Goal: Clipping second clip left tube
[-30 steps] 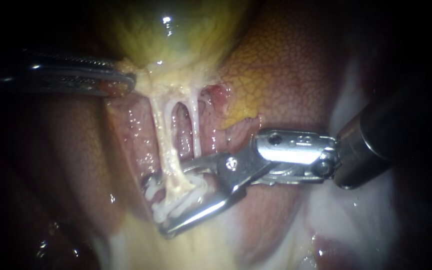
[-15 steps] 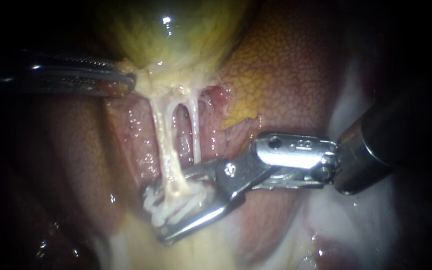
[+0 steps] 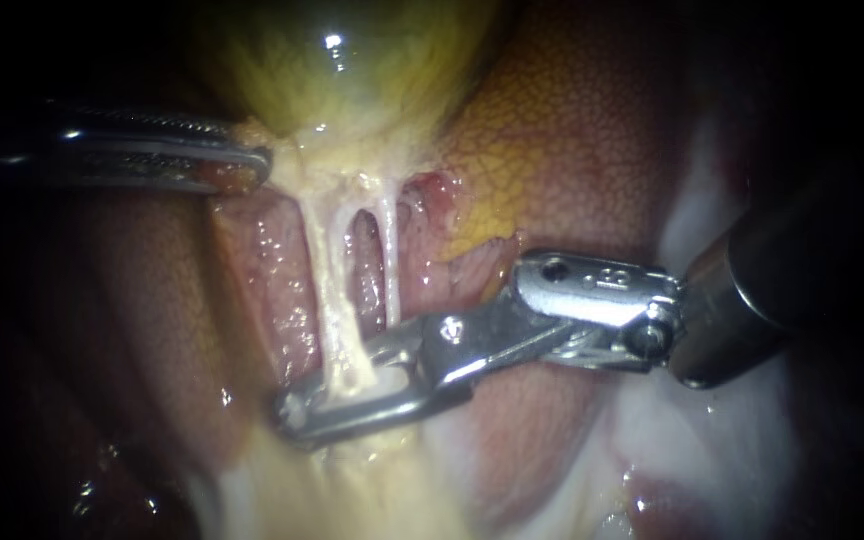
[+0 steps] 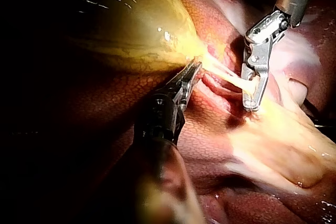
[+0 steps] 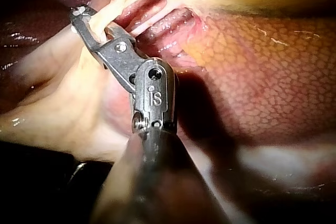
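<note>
Since the earlier frame the right instrument [image 3: 292, 415] jaws close from wide apart to clamped across the left tube [image 3: 333, 300]; the clip looks to be crimping now. Gallbladder [image 3: 352, 60] sits above. Left instrument [image 3: 252, 165] jaws grip its lower edge. The tube's long axis runs near-vertical, gallbladder neck down to the jaws. Clip [image 3: 388, 379]: a white sliver between the jaws, crosswise at the tube's foot.

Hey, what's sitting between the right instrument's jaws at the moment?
The left tube, near its lower end: the right instrument's jaws are shut on it, a bit of white clip showing between them. The endoscope view shows it best.
</note>
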Controlling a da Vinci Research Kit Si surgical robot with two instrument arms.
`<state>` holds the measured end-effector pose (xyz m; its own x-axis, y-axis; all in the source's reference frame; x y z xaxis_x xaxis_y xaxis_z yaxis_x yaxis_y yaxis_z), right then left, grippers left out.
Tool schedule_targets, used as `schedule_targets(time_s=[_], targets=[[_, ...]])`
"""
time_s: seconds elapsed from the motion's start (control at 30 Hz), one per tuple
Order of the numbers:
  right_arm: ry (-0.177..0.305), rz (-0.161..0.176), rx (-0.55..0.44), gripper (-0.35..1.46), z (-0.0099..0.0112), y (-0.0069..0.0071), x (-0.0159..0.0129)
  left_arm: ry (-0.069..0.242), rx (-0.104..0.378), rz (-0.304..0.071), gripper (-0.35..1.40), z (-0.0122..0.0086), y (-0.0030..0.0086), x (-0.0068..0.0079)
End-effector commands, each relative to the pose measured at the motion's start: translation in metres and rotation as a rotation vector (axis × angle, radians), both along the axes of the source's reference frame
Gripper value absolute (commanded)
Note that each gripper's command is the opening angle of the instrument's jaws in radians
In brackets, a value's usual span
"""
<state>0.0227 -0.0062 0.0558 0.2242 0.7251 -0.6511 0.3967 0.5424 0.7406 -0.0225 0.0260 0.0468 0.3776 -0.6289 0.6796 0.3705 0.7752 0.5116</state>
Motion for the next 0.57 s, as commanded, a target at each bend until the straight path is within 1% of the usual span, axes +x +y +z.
schedule_targets(time_s=[0.03, 0.57], targets=[[0.003, -0.003, -0.001, -0.35, 0.0001, 0.0001, 0.0000, 0.000, 0.000, 0.000, -0.35, 0.0000, 0.0000, 0.0000], [0.005, -0.011, 0.003, -0.35, 0.0003, 0.0002, 0.0001, 0.000, -0.001, 0.000, -0.35, 0.0002, 0.0000, 0.0000]])
